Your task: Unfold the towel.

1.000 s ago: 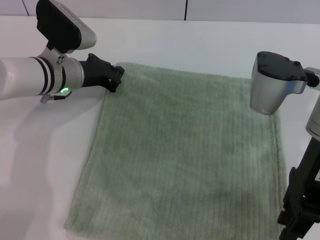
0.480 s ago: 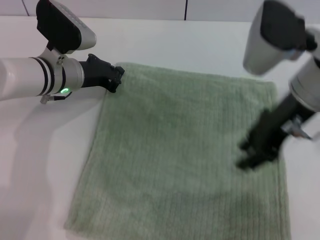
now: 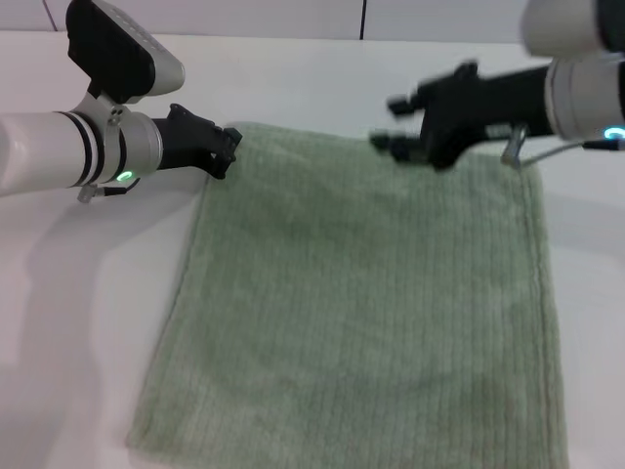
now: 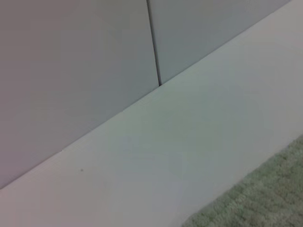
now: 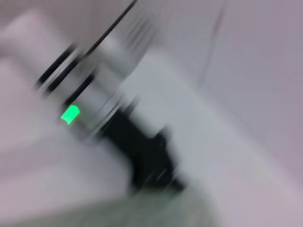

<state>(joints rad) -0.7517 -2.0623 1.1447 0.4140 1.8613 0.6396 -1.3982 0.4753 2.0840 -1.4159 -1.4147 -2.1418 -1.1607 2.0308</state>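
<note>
The pale green towel [image 3: 366,303] lies spread out flat on the white table [image 3: 88,322], with its hem running down the right side. My left gripper [image 3: 227,153] rests at the towel's far left corner, at table height. My right gripper [image 3: 391,123] hovers over the towel's far edge, right of the middle, open with nothing between its fingers and pointing left. The left wrist view shows only a strip of the towel [image 4: 258,198] beside bare table. In the blurred right wrist view, the left arm [image 5: 94,94] with its green light reaches toward the towel [image 5: 142,213].
A pale wall with a dark vertical seam [image 3: 363,18] runs behind the table's far edge. The towel's near edge reaches almost to the bottom of the head view. White table surface surrounds the towel on the left, the right and the far side.
My right arm has swung from the towel's near right side up and across to its far edge. The left arm and the towel have stayed put.
</note>
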